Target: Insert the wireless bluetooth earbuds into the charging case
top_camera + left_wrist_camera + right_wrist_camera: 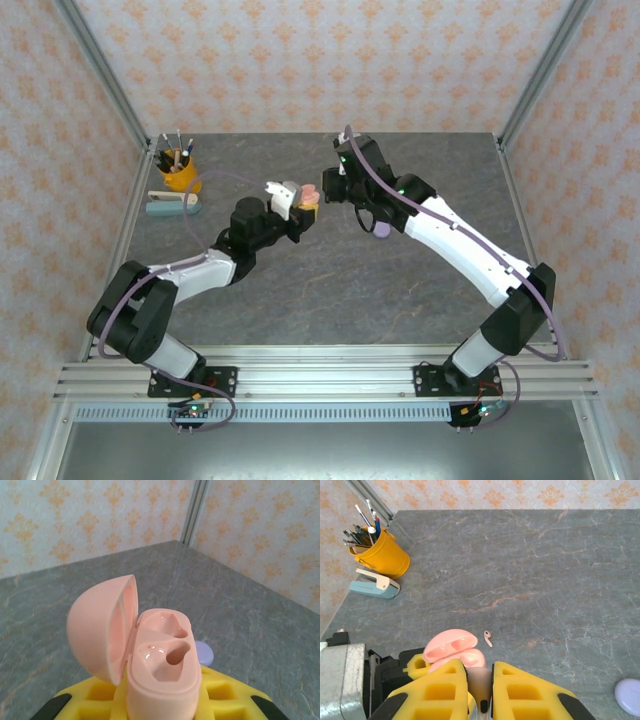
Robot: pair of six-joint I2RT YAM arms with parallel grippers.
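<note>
Left gripper point(160, 696) clamps the open pink case point(161, 652), right gripper point(480, 690) pinches seemingly an earbud point(479, 681); purple case point(629, 696) lies well aside.

Left arm point(195, 272): we see white shells between black joints.
Right arm point(455, 240): ours matches, with white links and a black elbow and wrist.
Cables point(368, 178): purple, one along each arm.
Left end effector point(162, 687): yellow fingers point(95, 700) with square pockets and black corners.
Right end effector point(479, 672): the same yellow fingers.
Bases point(195, 380): black plates with green boards beneath.
</note>
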